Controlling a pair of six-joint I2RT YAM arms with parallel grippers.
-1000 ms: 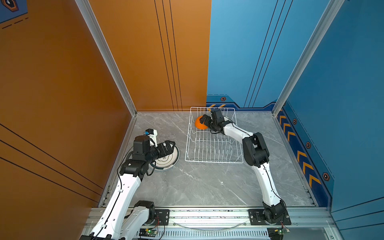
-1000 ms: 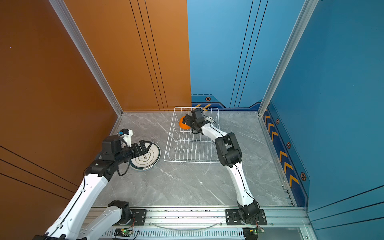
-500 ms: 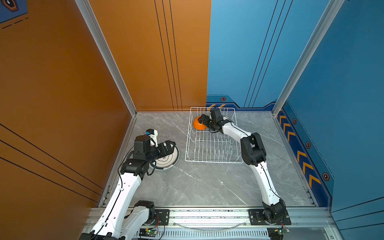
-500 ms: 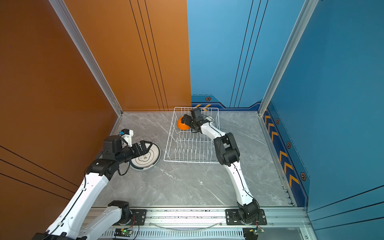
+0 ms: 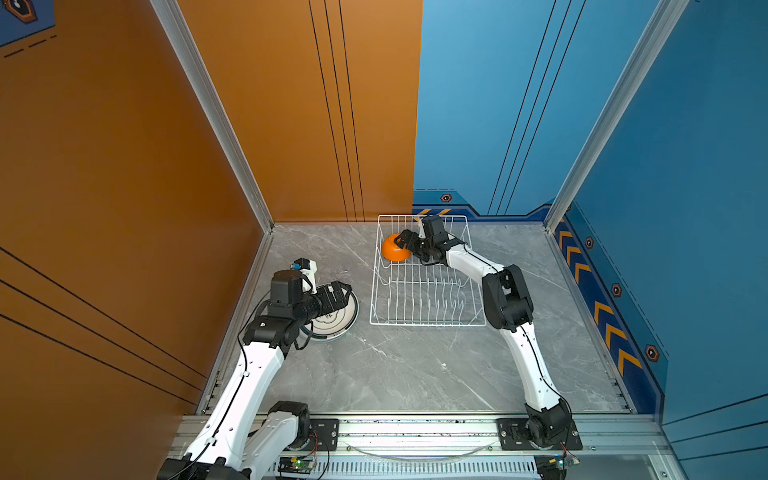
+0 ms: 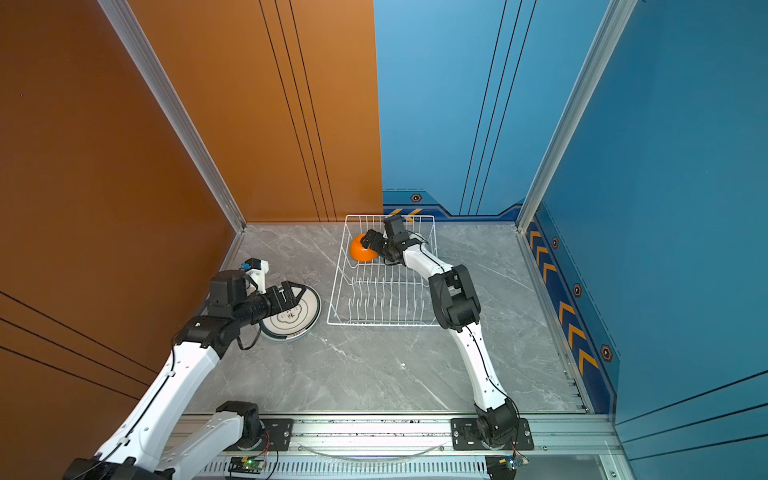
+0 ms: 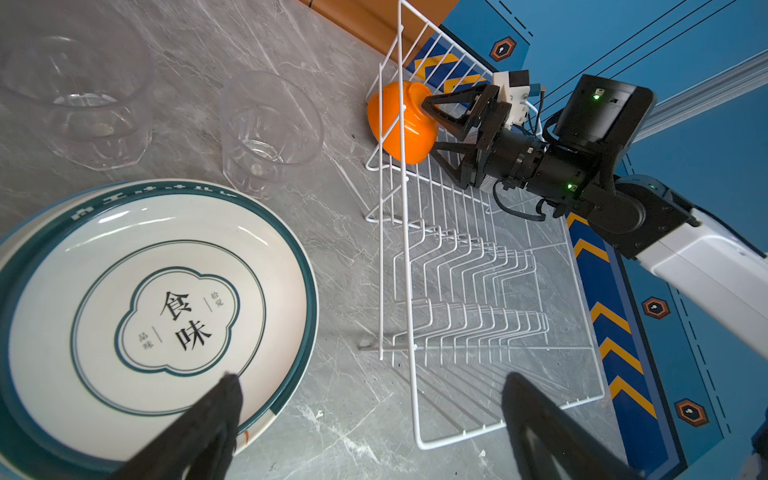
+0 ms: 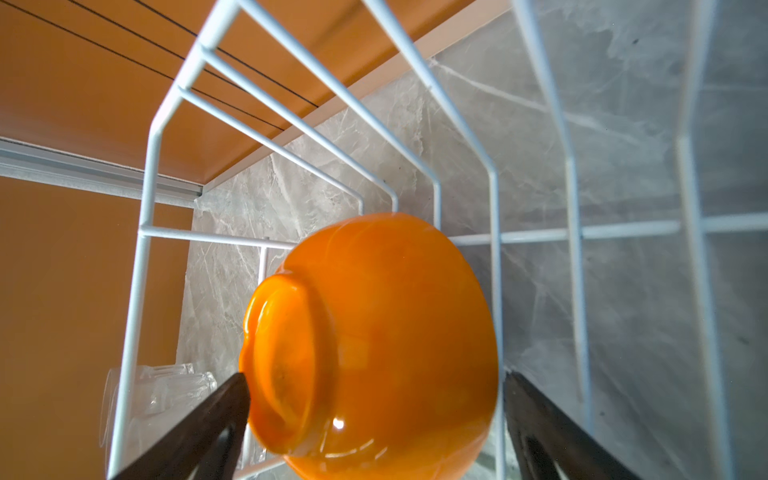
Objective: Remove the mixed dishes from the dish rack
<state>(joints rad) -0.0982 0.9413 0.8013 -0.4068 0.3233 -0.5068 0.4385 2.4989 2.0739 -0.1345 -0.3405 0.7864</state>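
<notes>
Right wrist view: orange bowl sat lower centre in the dish rack.
I saw right gripper wide astride it, left gripper wide over the plate.

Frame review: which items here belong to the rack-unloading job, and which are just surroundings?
Job: dish rack, orange bowl, teal-rimmed plate, clear glasses, right gripper straddling the bowl, left gripper open by the plate.
Not job: marble tabletop, orange and blue wall panels, base rail.
</notes>
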